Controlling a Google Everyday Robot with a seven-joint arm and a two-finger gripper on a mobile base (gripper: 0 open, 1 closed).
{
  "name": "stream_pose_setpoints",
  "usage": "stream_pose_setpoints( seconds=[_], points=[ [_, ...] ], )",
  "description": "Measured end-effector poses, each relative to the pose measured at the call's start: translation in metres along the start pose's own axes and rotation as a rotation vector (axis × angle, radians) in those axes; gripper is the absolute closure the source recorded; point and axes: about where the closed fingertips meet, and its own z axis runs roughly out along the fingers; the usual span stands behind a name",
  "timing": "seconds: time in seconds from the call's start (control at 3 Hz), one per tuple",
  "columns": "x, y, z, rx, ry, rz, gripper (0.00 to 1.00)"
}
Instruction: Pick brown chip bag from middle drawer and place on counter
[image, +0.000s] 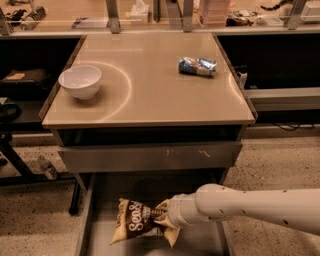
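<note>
The brown chip bag (134, 223) hangs tilted just above the open middle drawer (100, 200), low in the camera view, with its white lettering facing up. My gripper (161, 216) reaches in from the right on a white arm and pinches the bag's right end, with the bag's tan corners sticking out above and below it. The beige counter (150, 95) sits above the drawer; a scuffed grey drawer front (150, 156) lies between them.
A white bowl (80, 81) stands at the counter's left. A small blue-and-white packet (197, 66) lies at its back right. Dark shelves flank the counter on both sides. A speckled floor shows on both sides of the drawer.
</note>
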Motion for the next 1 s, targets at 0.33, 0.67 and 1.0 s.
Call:
stream_pose_setpoints(
  seconds=[0.33, 0.67, 1.0],
  points=[
    [-0.036, -0.001, -0.059, 0.063, 0.013, -0.070, 1.00],
    [-0.072, -0.005, -0.127, 0.130, 0.052, -0.111, 1.00],
    [-0.124, -0.014, -0.208, 0.193, 0.104, -0.166, 1.00]
  ],
)
